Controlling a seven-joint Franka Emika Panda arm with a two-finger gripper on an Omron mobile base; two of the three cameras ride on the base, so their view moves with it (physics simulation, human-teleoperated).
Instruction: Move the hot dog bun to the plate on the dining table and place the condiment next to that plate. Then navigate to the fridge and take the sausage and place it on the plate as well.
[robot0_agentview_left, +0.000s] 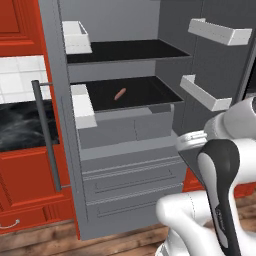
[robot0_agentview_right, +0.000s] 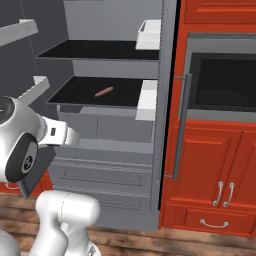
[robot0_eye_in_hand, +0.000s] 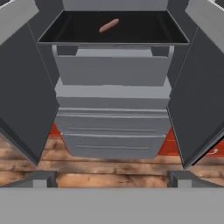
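Facing open fridge (robot0_agentview_left: 125, 150); sausage (robot0_agentview_left: 120, 94) lying alone on dark lower shelf (robot0_agentview_left: 150, 92) (doors swung wide). Gripper (robot0_eye_in_hand: 112, 178) spread wide, holding nothing, well short of it.

arm: folded up, elbow bent, wrist reaching forward | tool (robot0_eye_in_hand: 112, 178): jaws spread wide, nothing between them | pose: held higher than the lower shelf, looking ahead and down

A home kitchen is shown. An open grey fridge (robot0_agentview_left: 125, 125) with dark shelves (robot0_agentview_left: 130, 92) and door bins (robot0_agentview_left: 205, 92) is set between red cabinets (robot0_agentview_right: 215, 170), and a wooden floor (robot0_eye_in_hand: 109, 166) is seen below.
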